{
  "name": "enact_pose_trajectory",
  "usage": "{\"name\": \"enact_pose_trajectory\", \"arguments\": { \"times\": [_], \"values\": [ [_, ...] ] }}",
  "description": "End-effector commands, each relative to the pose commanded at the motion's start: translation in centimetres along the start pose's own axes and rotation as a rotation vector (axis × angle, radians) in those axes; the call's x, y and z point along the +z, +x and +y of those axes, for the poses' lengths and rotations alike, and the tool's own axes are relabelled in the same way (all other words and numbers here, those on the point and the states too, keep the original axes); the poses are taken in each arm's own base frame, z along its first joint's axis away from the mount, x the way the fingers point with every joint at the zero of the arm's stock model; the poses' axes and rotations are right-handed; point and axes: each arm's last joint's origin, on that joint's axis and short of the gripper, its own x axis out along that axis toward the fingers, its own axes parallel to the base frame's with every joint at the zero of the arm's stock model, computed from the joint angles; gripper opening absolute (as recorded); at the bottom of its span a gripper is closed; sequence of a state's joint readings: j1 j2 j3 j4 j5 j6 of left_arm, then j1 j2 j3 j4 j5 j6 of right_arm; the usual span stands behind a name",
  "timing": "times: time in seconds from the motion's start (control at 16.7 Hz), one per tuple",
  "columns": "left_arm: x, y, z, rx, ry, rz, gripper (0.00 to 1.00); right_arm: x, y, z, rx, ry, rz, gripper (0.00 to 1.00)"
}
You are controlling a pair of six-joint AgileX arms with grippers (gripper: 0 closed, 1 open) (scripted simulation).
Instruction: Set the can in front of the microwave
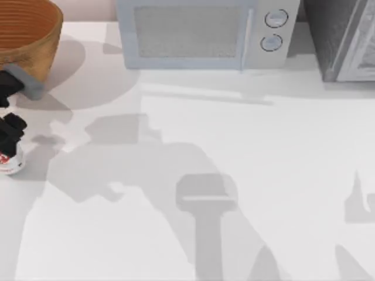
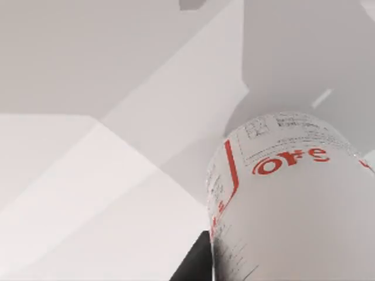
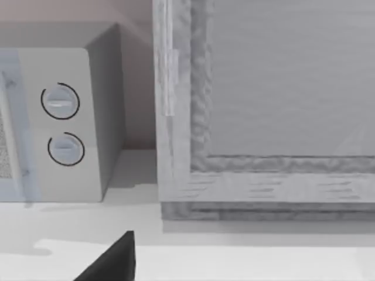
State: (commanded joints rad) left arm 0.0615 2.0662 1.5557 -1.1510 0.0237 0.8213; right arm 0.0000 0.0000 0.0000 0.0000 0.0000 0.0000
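Left tool (image 1: 8,136) of mine pinched the can (image 1: 10,161) far left of the microwave (image 1: 202,34), grasp seemingly made, so next called for carrying it rightward before the door.

White table (image 1: 246,175) under bright light, crossed by soft grey shadows | pale pinkish wall (image 1: 88,10) along the far edge | woven wooden basket (image 1: 29,35) at far left | dark grey speckled appliance (image 1: 345,41) at far right
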Motion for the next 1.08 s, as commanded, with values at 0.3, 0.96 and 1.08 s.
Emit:
{"name": "enact_pose_trajectory", "arguments": {
  "times": [0.3,0.96,1.08],
  "values": [
    [10.0,2.9,-6.7,-0.037,-0.178,0.089,0.00,0.0,0.0,0.0,0.000,0.000,0.000,1.00],
    [18.1,-1.4,-15.3,0.048,-0.655,-0.004,0.00,0.0,0.0,0.0,0.000,0.000,0.000,1.00],
    [18.2,-3.0,-15.4,0.058,-0.707,-0.049,0.00,0.0,0.0,0.0,0.000,0.000,0.000,1.00]
  ]
}}
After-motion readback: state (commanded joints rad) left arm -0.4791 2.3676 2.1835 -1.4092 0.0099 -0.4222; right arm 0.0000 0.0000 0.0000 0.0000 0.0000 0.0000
